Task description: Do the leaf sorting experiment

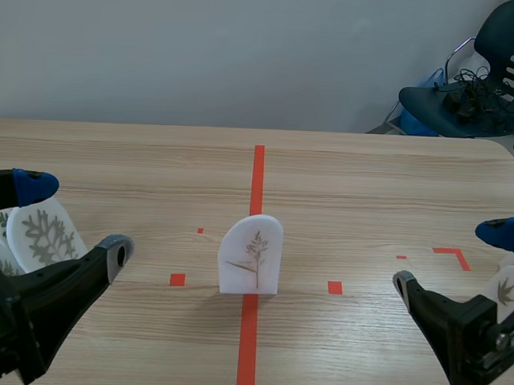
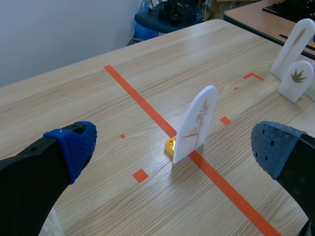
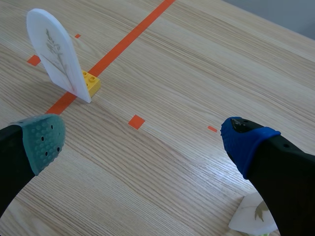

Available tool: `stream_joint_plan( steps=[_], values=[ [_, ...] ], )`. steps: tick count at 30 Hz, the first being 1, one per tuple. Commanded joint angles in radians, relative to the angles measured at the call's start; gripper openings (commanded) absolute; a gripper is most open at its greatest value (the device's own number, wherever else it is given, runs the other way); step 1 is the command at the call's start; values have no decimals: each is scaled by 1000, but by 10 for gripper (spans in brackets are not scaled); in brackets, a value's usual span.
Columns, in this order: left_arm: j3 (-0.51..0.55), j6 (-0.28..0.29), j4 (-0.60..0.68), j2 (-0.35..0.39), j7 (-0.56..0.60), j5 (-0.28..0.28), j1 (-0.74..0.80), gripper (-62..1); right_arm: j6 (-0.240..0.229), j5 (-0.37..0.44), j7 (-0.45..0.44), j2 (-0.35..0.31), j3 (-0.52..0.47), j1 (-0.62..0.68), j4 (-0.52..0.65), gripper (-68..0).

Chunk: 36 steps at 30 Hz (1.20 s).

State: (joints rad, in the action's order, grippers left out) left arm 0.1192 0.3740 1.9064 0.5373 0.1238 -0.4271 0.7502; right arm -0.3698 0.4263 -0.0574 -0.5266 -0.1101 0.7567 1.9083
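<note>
Where the red tape line [image 1: 256, 171] crosses the middle of the table [image 1: 367, 179], one white leaf card [image 1: 251, 253] stands on edge, arched at the top, with a thin brown sprig printed on its face. It stands right on the line, between two small red squares [image 1: 177, 279]. A yellow brick [image 2: 170, 145] sits against the foot of the card, touching it. Left gripper [image 1: 79, 217] is raised well above the table at the near left, its fingers spread wide with nothing between them; the card is ahead of it and well apart. Just behind this gripper are more white cards, the front one a snowflake-leaf card [image 1: 46, 236]. Right gripper [image 1: 450, 257] is raised well above the table at the near right, likewise spread and empty, also well apart from the middle card. A small leaf card [image 1: 509, 290] with a dark, palm-shaped leaf stands close by its fingers. From the left wrist view a tall narrow card [image 2: 295, 46] stands just behind that small one. Past the far right corner of the table is a dark blue chair [image 1: 481, 74] with cables heaped on the seat.
</note>
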Motion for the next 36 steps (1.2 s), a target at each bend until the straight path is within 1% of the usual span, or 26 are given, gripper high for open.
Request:
stream_joint_plan(
  steps=[1, 7, 10, 13, 15, 20, 22, 26, 30, 34, 36],
  values=[
    [2, 5, 19, -2, 10, -6, -5, 14, 4, 6, 2, -4, -10, -23, 16, 4],
    [2, 6, 19, -2, 6, -6, -5, 14, 4, 6, 18, 1, -10, -43, 16, 4],
    [-6, 19, 18, -2, -26, -5, -11, 14, 4, 6, 18, 1, -10, -45, 16, 4],
    [-35, 20, -6, -2, -58, 18, -43, 14, 4, 6, 18, 1, -10, -45, 16, 4],
    [-63, 21, -38, -3, -73, 31, -75, 14, 4, 6, 18, 1, -10, -45, 16, 4],
    [-148, 21, -152, -11, -71, 34, -154, 14, 4, 6, 18, 1, -10, -45, 16, 4],
    [-182, 21, -202, -21, -68, 55, -188, 14, 4, 6, 19, 1, -10, -45, 16, 4],
    [-257, 21, -308, -39, -44, 63, -265, 14, 4, 6, 28, 4, -10, -45, 16, 4],
    [-317, 20, -409, -73, -7, 134, -352, 14, 4, 6, 33, 4, -10, -45, 16, 4],
    [-364, 16, -504, -113, 39, 167, -432, 14, 4, 6, 33, 4, -10, -45, 16, 4],
    [-386, 16, -550, -140, 60, 198, -471, 14, 4, 6, 33, 4, -10, -45, 16, 4]
  ],
)
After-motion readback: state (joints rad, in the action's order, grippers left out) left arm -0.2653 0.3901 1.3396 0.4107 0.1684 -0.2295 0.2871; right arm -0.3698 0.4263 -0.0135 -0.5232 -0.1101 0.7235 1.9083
